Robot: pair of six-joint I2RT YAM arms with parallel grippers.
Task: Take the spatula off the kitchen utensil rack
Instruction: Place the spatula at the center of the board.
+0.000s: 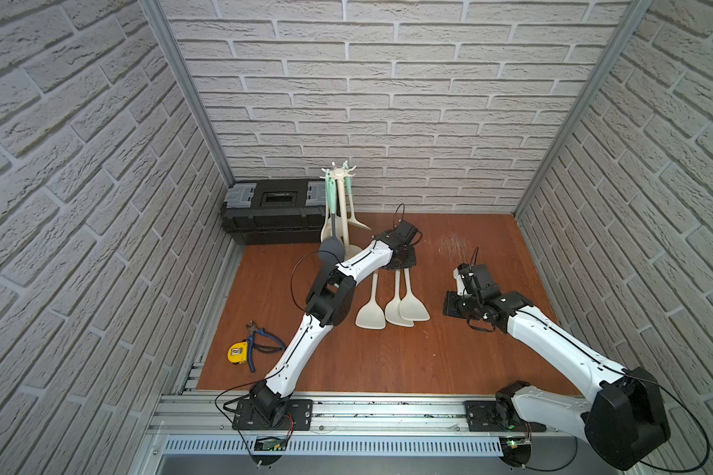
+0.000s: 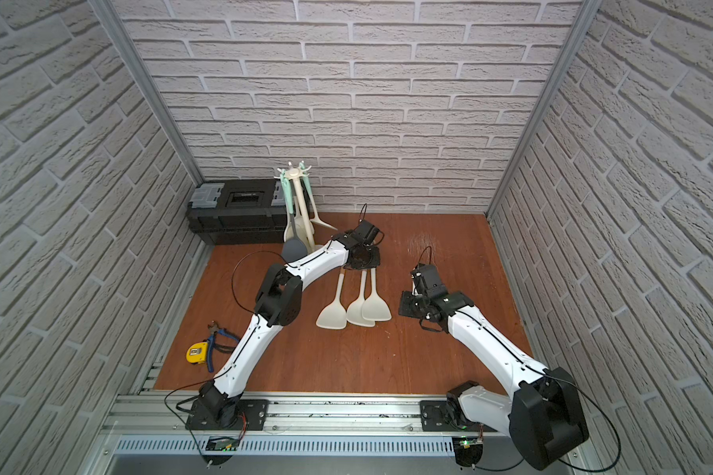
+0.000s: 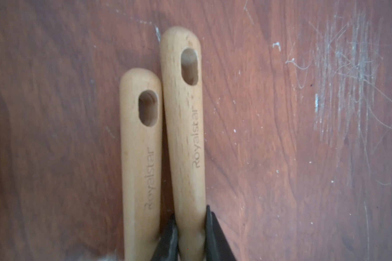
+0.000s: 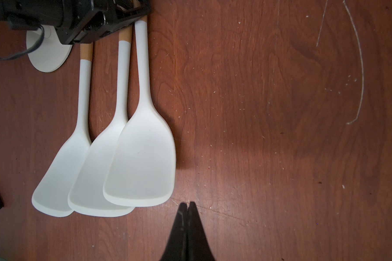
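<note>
In both top views your cream, hook-crowned kitchen utensil rack stands near the desk's back edge, left of centre; three cream spatulas lie mid-desk. Left wrist: left gripper clamps one spatula by its wooden handle. Right wrist: right gripper closed, empty.

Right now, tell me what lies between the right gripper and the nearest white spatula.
Only bare table: the right wrist view shows a short empty gap between the shut right gripper and the nearest white spatula.
</note>
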